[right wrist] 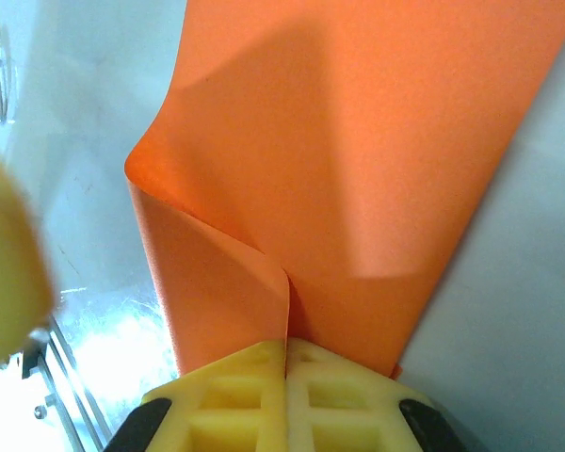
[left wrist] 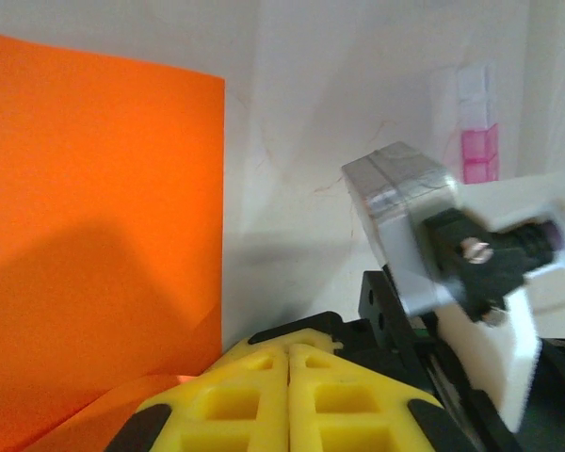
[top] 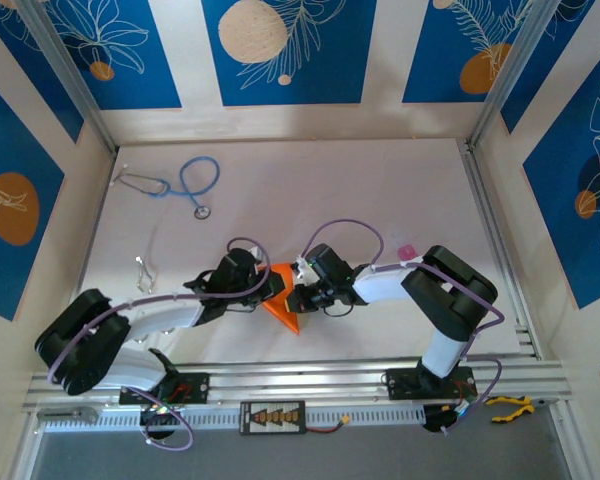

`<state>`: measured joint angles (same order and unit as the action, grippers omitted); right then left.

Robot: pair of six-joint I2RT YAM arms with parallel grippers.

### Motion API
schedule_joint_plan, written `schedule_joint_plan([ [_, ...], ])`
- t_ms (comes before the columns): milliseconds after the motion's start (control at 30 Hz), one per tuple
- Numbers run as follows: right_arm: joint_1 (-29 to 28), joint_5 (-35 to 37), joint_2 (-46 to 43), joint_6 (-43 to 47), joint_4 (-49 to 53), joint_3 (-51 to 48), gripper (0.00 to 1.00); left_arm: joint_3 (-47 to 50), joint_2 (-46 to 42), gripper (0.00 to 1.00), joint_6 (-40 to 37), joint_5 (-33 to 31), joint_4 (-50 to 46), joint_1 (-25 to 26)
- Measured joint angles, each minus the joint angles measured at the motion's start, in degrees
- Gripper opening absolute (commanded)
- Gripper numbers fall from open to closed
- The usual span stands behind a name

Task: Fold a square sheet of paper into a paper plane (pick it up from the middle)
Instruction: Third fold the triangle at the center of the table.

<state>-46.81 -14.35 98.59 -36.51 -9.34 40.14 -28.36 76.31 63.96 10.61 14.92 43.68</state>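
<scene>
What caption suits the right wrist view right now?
Right gripper pinches the curled orange paper sheet over the white table.

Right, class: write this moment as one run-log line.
step: folding | right gripper: shut on thin bright orange paper sheet, pinching a curled fold | left gripper: shut, beside sheet

The table (top: 380, 190) is free at far right. The blue stethoscope (top: 201, 210) occupies far left, a pink block (top: 406, 251) stands beside the right arm (top: 385, 285), and the orange sheet of paper (top: 281, 306) fills the gap to the left arm (top: 170, 315).
</scene>
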Motion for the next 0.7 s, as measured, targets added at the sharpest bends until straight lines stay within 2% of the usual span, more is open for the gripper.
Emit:
schedule_joint_plan([
  [267, 0.0, 0.0, 0.0, 0.0, -0.02, 0.0, 0.01, 0.74, -5.01, 0.07, -0.48, -1.73, -3.15, 0.0],
  [700, 0.0, 0.0, 0.0, 0.0, -0.02, 0.0, 0.01, 3.5, -1.55, 0.05, -0.42, 1.6, -2.91, 0.0],
])
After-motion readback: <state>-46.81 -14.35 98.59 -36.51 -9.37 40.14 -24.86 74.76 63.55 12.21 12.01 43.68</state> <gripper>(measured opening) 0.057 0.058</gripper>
